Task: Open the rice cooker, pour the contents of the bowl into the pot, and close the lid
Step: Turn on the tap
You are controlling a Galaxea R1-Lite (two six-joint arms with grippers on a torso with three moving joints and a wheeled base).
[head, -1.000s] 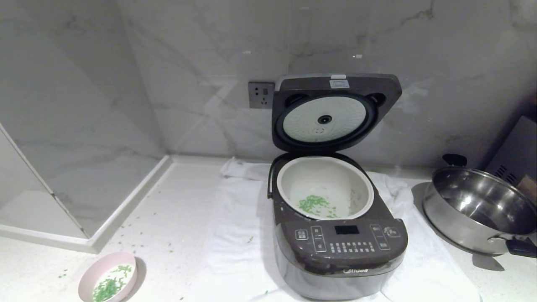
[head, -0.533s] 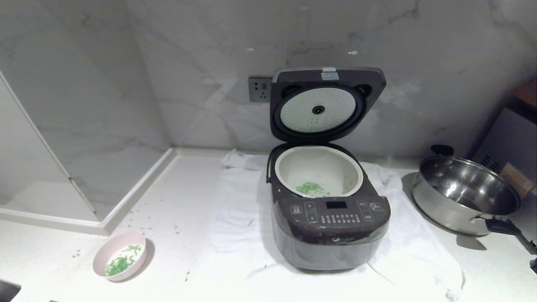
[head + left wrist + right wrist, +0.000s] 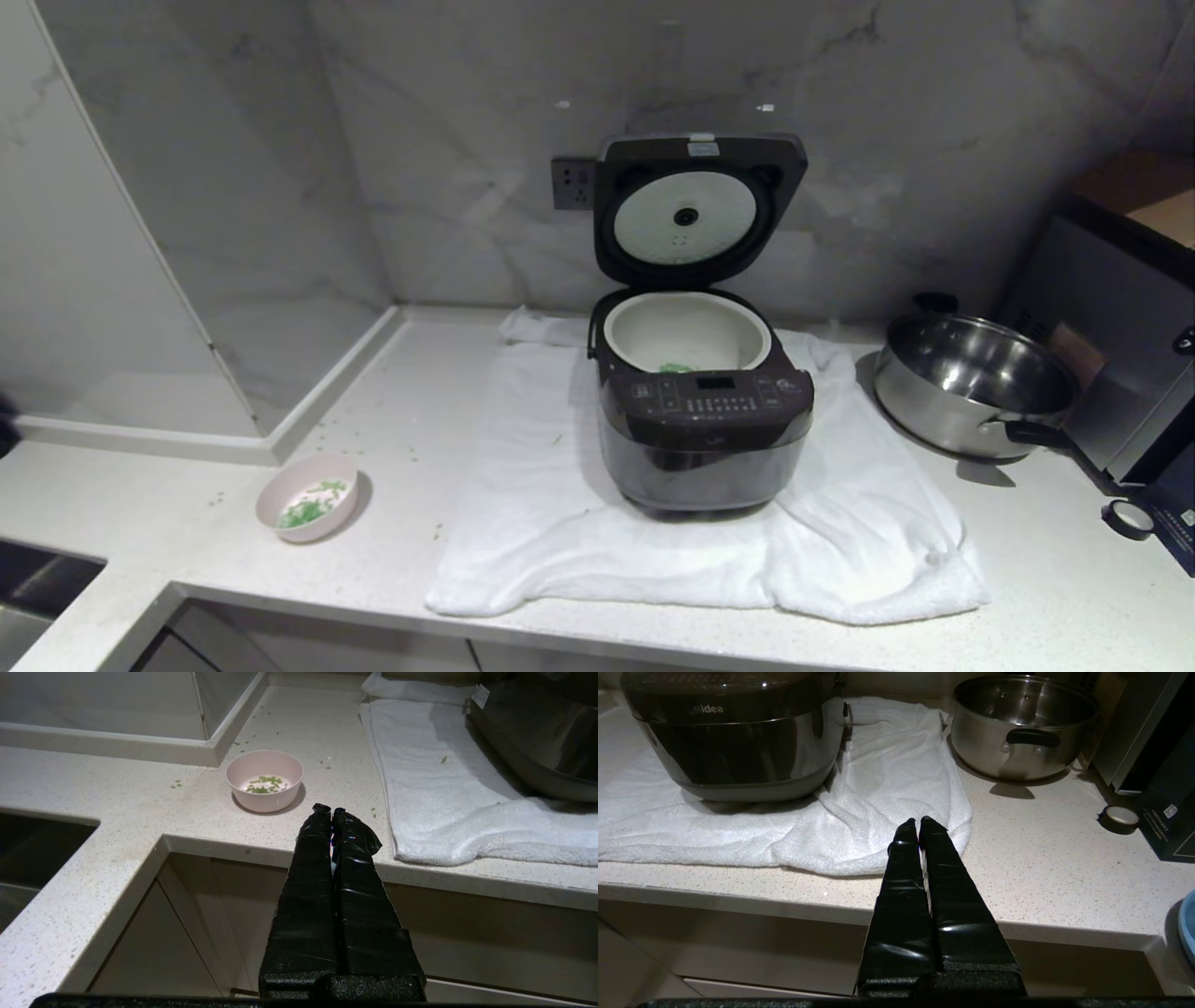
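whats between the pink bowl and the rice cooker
In the head view, bare speckled counter with scattered green bits, then the white towel under the rice cooker; bowl sits off it.

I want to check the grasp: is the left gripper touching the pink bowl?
Apart. In the left wrist view the left gripper, shut, is short of the bowl, with bare countertop between them.

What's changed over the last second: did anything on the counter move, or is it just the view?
Only the view changed: the camera backed away, so more counter edge shows. Nothing was grasped or released. The rice cooker stays on the towel with its lid up, green bits remain in the pot and the bowl, and the steel pan is unmoved.
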